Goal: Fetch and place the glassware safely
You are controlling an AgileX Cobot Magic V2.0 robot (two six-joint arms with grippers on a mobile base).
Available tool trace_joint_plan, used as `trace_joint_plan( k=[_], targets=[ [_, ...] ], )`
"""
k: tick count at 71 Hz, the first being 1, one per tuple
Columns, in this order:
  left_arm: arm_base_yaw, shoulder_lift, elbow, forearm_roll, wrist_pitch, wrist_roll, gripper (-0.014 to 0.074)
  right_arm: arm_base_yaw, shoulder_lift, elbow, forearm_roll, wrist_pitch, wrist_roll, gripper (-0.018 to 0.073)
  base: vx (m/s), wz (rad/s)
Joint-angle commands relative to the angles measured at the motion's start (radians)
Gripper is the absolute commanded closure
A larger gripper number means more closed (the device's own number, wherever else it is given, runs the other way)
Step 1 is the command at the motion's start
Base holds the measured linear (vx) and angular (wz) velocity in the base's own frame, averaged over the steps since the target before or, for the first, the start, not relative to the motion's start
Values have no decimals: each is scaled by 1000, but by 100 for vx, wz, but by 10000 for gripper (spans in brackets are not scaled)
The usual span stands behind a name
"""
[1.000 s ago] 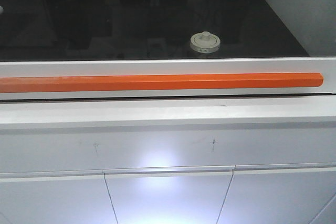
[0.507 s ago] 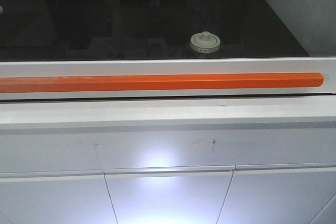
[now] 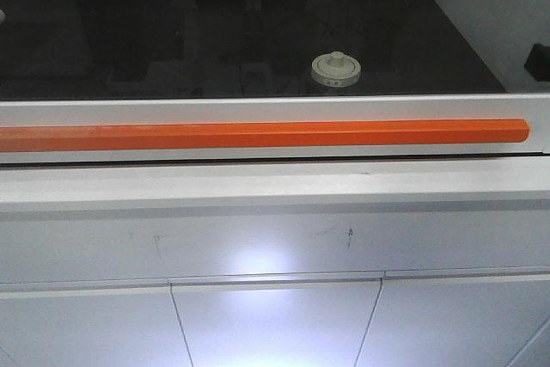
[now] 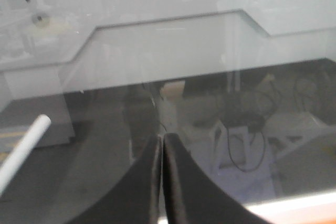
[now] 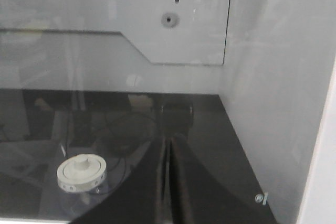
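Jar (image 3: 336, 73) on black worktop (image 3: 129, 40), right of centre, behind orange rail (image 3: 258, 135) | left gripper (image 4: 160, 141), right gripper (image 5: 168, 142) clenched, holding nothing, apart from jar | I judge it light, brittle, slick: grasp body below lid (image 5: 81, 171).

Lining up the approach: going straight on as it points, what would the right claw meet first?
Probably the glass front, before the black worktop; the jar sits left of that line. Depth unclear.
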Motion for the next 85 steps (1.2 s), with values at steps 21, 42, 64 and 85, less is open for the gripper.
trace_joint_plan(
  k=[21,42,64,85],
  targets=[
    [1,-11,419,-4,-526,-89,603,-1,-4,347,-4,-484,1,563,0,0],
    [1,6,622,-22,-767,-81,603,-1,47,520,-48,-662,1,563,0,0],
    [1,109,643,-212,-859,21,603,-1,237,519,-85,-870,1,563,0,0],
    [36,215,643,-240,-903,47,603,-1,355,514,-85,-946,0,563,0,0]
  ],
)
